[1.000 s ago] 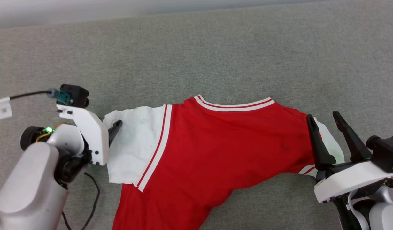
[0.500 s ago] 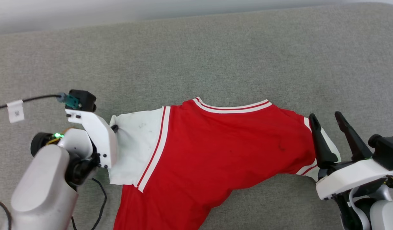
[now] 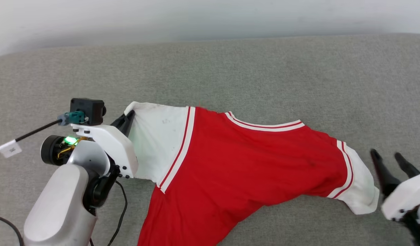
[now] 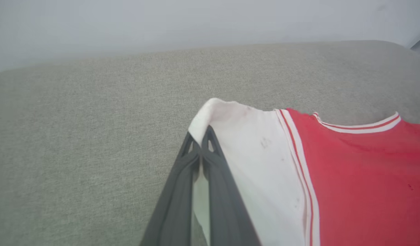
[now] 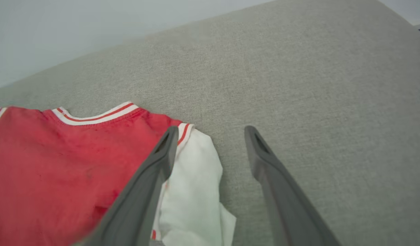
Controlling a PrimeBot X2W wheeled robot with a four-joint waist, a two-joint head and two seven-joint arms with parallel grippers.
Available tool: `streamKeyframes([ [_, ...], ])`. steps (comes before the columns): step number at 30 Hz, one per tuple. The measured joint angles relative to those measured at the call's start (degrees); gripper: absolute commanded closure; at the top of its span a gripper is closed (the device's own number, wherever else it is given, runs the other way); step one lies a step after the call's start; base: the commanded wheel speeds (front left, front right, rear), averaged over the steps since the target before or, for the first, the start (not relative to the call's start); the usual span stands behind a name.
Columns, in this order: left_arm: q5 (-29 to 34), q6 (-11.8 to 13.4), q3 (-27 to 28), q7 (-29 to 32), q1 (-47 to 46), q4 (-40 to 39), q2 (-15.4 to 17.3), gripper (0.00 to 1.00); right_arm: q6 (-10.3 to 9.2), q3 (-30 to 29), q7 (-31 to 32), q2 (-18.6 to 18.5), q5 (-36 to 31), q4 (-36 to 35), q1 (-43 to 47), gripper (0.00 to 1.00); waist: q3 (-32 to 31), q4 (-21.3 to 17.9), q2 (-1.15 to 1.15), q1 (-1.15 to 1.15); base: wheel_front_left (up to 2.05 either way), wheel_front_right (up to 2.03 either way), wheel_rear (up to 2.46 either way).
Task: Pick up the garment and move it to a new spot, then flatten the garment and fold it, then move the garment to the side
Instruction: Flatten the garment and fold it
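Presently we note the red jersey T-shirt (image 3: 251, 164) (image 4: 360, 177) (image 5: 59, 164) lying spread on the grey cloth-covered desk (image 3: 230, 68), its striped neck trim (image 3: 264, 125) towards the far side. The lower body runs off the near edge of the head view.

Left tool (image 3: 128, 118) (image 4: 199, 136): fingers pressed together, pinching the outer corner of the white sleeve (image 3: 158, 143) on that side. In the left wrist view the corner curls over the fingertips, and white cloth shows between the fingers lower down.

Right tool (image 3: 387, 155) (image 5: 211, 131): fingers spread apart, holding nothing. It sits just beside the other white sleeve (image 3: 362, 194). In the right wrist view one finger crosses in front of the sleeve seam and the other stands over bare desk. It does not touch the cloth.

A black cable (image 3: 32, 133) with a white tag (image 3: 10, 148) leads off the left wrist.
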Motion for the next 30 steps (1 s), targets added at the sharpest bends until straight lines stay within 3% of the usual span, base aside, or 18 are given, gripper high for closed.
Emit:
streamKeyframes([
  [6, 0.5, 2.1, 1.1, -1.2, 2.8, -6.2, 1.0, 1.00, 0.00, -3.2, 15.6, -5.3, 2.8, 1.4, -0.4, 0.00, -0.8, 1.2, 0.00, 0.00, 0.00, 0.00, 0.00],
  [11, 0.6, 3.0, 0.9, -1.0, 3.9, -9.8, 1.0, 1.00, 0.00, -2.1, 26.0, -7.0, 4.8, 1.0, -2.2, 0.00, 0.5, 1.7, 0.00, 0.00, 0.00, 0.00, 0.00],
  [23, 0.9, 3.1, -0.6, -0.3, 3.7, -12.0, 0.7, 1.00, -0.01, 5.1, 35.5, -7.8, 5.6, 6.1, -8.4, 0.00, 4.9, 3.8, 0.00, 0.00, 0.00, 0.00, 0.00],
  [24, 0.9, 3.0, -0.7, -0.3, 3.7, -11.9, 0.7, 1.00, 0.00, 5.3, 35.7, -8.0, 5.7, 6.7, -8.7, 0.15, 5.0, 3.9, 0.00, 0.00, 0.00, 0.00, 0.00],
  [25, 0.9, 3.0, -0.8, -0.3, 3.6, -11.8, 0.6, 1.00, -0.01, 5.3, 35.8, -8.0, 6.2, 7.3, -9.1, 0.60, 5.2, 4.1, 0.00, 0.00, 0.00, 0.00, 0.00],
  [26, 0.9, 2.9, -0.9, -0.3, 3.4, -11.7, 0.6, 1.00, -0.01, 5.3, 35.9, -8.2, 6.4, 7.8, -9.4, 1.00, 5.3, 4.2, 0.00, 0.00, 0.00, 0.00, 0.00],
  [30, 0.5, 2.9, -0.8, -0.5, 3.3, -11.1, 0.8, 1.00, 0.00, 6.4, 34.6, -8.8, 6.5, 9.0, -10.6, 1.00, 5.1, 4.3, 0.00, 0.00, 0.00, 0.00, 0.00],
])
